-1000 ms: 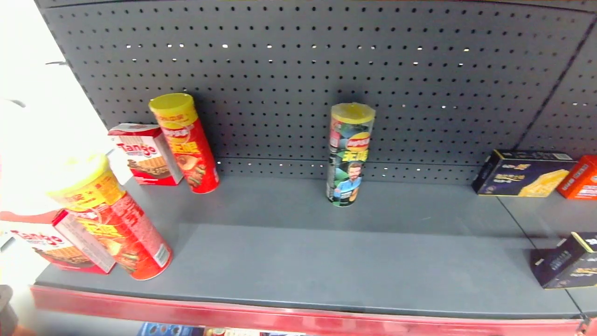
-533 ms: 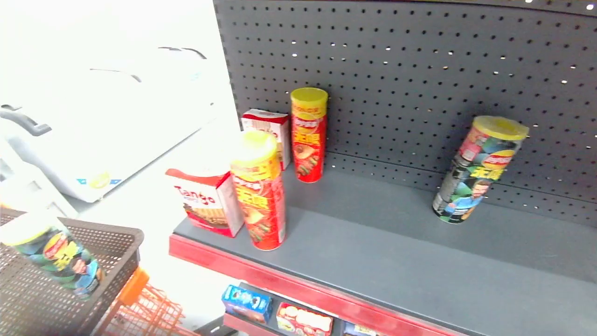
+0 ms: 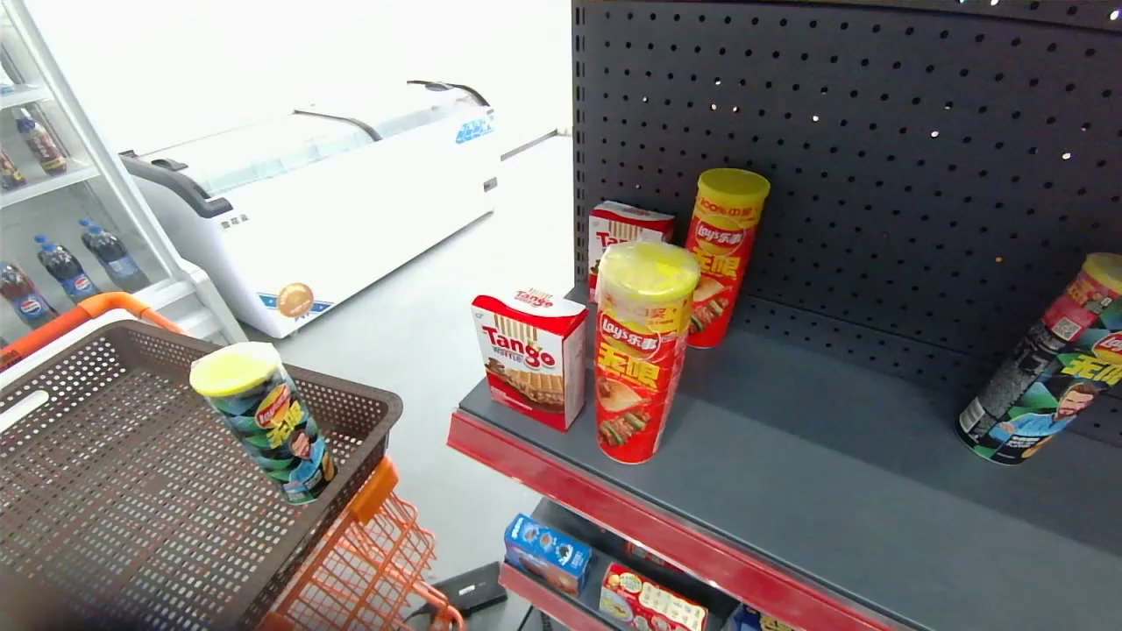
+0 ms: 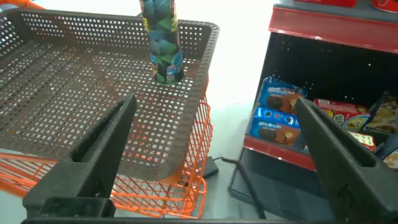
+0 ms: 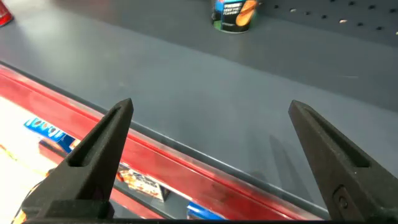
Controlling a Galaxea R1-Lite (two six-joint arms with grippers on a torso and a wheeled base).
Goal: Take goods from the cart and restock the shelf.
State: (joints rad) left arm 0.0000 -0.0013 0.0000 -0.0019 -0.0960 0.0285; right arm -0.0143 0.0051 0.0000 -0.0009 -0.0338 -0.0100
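A dark chips can with a yellow lid (image 3: pixel 263 421) stands upright in the brown cart basket (image 3: pixel 105 491) at the left. In the left wrist view that can (image 4: pixel 161 43) rises at the basket's (image 4: pixel 74 93) far corner, and my left gripper (image 4: pixel 216 104) hangs open and empty over the basket's edge, short of the can. The grey shelf (image 3: pixel 789 473) carries a second dark can (image 3: pixel 1043 359) at the right. My right gripper (image 5: pixel 211 107) is open over the shelf board (image 5: pixel 205 81), with this can (image 5: pixel 235 14) farther back by the pegboard.
Two red chips cans (image 3: pixel 638 350) (image 3: pixel 723 245) and two wafer boxes (image 3: pixel 530 359) (image 3: pixel 624 232) stand at the shelf's left end. A red lip (image 3: pixel 631 517) fronts the shelf, with snack boxes (image 3: pixel 548 552) on the lower shelf. A white chest freezer (image 3: pixel 324 202) and a drinks fridge (image 3: pixel 53 184) stand behind the orange cart.
The head camera has swung to the left, so the shelf slid right in the picture and the cart with its can came into view. No goods have visibly moved.
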